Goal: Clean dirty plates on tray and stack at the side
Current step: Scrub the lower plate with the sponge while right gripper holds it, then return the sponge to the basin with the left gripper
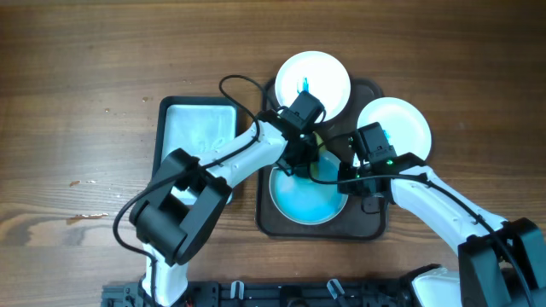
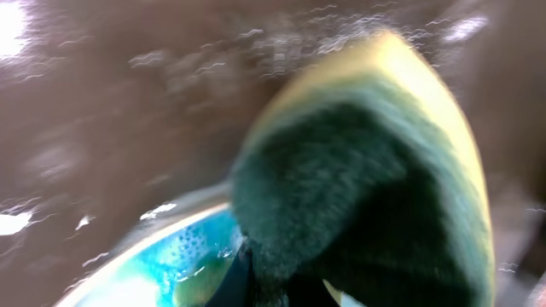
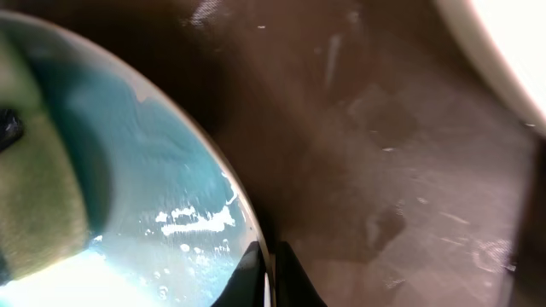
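The dark tray [image 1: 363, 223] holds a plate [image 1: 303, 203] smeared blue all over. My left gripper [image 1: 307, 152] is shut on a yellow-and-green sponge [image 2: 367, 170], which it presses on this plate's far edge [image 2: 162, 256]. My right gripper [image 1: 350, 181] is shut on the plate's right rim [image 3: 269, 273]; the rim sits between its fingers in the right wrist view. A second plate [image 1: 312, 81], with a small blue smear, lies at the tray's far edge. A third plate [image 1: 394, 128] lies at the tray's right far corner, partly over the rim.
A smaller black-rimmed tray [image 1: 196, 128] with a pale interior stands left of the dark tray, under my left arm. Wet brown tray floor [image 3: 384, 170] shows right of the held plate. Wooden table surrounds both trays.
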You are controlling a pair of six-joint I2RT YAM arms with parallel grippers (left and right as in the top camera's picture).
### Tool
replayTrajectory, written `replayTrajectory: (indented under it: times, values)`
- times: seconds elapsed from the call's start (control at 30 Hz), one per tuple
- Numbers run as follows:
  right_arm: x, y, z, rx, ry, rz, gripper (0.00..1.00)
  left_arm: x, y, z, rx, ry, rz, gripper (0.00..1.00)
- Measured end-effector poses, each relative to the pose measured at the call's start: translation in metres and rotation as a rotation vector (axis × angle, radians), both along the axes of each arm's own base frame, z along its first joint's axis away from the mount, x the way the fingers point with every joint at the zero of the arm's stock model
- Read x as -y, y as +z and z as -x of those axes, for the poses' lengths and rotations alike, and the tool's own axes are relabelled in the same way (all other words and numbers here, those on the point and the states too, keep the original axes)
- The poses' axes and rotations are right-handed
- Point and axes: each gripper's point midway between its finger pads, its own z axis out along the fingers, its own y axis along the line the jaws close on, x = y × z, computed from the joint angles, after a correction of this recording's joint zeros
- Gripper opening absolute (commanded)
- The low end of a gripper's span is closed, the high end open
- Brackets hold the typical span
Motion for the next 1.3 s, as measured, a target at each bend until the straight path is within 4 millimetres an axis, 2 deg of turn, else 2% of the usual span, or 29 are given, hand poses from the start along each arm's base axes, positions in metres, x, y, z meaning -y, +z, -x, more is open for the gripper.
replayTrajectory:
  times: [0.17,0.3,0.37,0.5,0.57,0.6,0.67,0.73,0.83,0.87,0.9,0.93,1.0,1.1,1.2,1.3]
  values:
    - [-0.004,0.001,0.000,0.003,0.009,-0.017,0.04,-0.033,0.002,0.003,0.023,0.026,-0.157,0.04]
    - [-0.005,0.001,0.000,0.001,0.011,-0.024,0.04,-0.048,0.008,0.007,0.036,0.033,-0.210,0.04]
    - [-0.005,0.001,0.001,-0.002,0.011,-0.021,0.04,-0.053,0.017,0.009,0.050,0.039,-0.214,0.04]
    - [-0.001,-0.001,0.002,-0.006,0.005,-0.005,0.04,-0.065,0.050,0.007,0.075,0.064,-0.165,0.04]
    - [-0.001,-0.001,0.001,0.000,0.004,-0.003,0.04,-0.079,0.072,0.007,0.083,0.098,-0.139,0.04]
    - [-0.001,-0.001,-0.001,0.008,0.003,-0.003,0.06,-0.090,0.085,0.006,0.088,0.123,-0.127,0.04]
    - [-0.001,0.001,-0.008,0.037,0.000,-0.001,0.16,-0.121,0.107,0.003,0.100,0.194,-0.120,0.04]
    - [-0.001,0.002,-0.013,0.061,-0.002,0.004,0.17,-0.149,0.116,-0.001,0.100,0.259,-0.137,0.04]
    - [-0.001,0.004,-0.019,0.090,-0.006,0.004,0.15,-0.193,0.110,-0.007,0.070,0.356,-0.184,0.04]
    - [-0.001,0.004,-0.021,0.097,-0.003,0.004,0.09,-0.208,0.103,-0.008,0.058,0.389,-0.199,0.04]
    - [-0.002,0.004,-0.022,0.101,-0.001,0.004,0.04,-0.212,0.101,-0.009,0.061,0.393,-0.209,0.04]
    - [-0.001,0.004,-0.022,0.102,0.002,0.007,0.04,-0.227,0.088,-0.006,0.034,0.425,-0.225,0.04]
    - [-0.001,0.004,-0.021,0.102,0.012,0.008,0.04,-0.238,0.062,-0.009,0.049,0.449,-0.222,0.08]
    - [0.000,0.003,-0.016,0.076,0.015,0.014,0.04,-0.254,0.020,0.019,-0.049,0.453,-0.263,0.18]
    - [0.004,0.005,-0.008,0.024,0.013,0.031,0.04,-0.260,0.012,0.034,-0.105,0.446,-0.282,0.22]
    - [0.005,0.014,-0.005,-0.012,0.016,0.044,0.04,-0.262,0.021,0.037,-0.127,0.445,-0.285,0.29]
